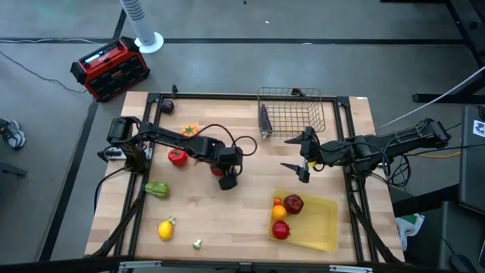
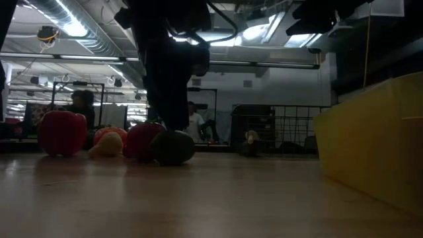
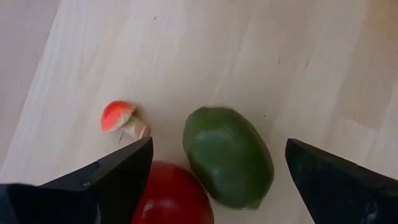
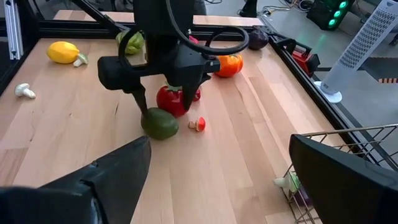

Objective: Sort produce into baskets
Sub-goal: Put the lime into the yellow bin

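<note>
So, high view: left gripper (image 1: pixel 227 180) sat mid-table over produce, right gripper (image 1: pixel 301 159) waited near wire basket (image 1: pixel 290 112), yellow tray (image 1: pixel 322 224) held four pieces.
Left wrist: fingers spread wide, nothing grasped, green lime (image 3: pixel 228 156) between them beside red pepper (image 3: pixel 172 196).
Right wrist: fingers released too.
Tip: centre on lime alone, clear of pepper.
No readable labels anywhere.
</note>
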Tool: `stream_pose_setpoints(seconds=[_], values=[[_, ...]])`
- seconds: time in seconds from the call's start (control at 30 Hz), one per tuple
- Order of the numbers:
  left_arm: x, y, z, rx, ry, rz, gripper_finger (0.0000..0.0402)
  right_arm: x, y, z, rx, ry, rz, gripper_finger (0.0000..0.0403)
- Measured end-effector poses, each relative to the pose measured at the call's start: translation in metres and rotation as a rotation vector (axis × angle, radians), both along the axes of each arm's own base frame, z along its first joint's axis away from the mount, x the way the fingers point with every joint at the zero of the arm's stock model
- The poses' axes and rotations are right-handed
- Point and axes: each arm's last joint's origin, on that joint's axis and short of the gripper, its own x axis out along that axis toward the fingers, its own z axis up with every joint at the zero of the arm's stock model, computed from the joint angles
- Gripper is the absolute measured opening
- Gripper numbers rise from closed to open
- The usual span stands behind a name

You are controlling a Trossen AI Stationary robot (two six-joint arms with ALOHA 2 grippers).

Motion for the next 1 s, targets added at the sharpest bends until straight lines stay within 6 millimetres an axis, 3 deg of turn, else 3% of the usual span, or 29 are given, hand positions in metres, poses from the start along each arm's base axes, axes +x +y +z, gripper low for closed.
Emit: stream_pose_setpoints(seconds=[0.7,1.0], values=[[-0.014,-0.013,-0.029,0.090,-0.017,0.025,0.0360,0.000,0.000,0.000,0.001,-0.001,0.000,0.0376],[-0.014,-0.012,-0.029,0.094,-0.017,0.027,0.0264,0.000,0.000,0.000,0.001,0.000,-0.001,0.0376]])
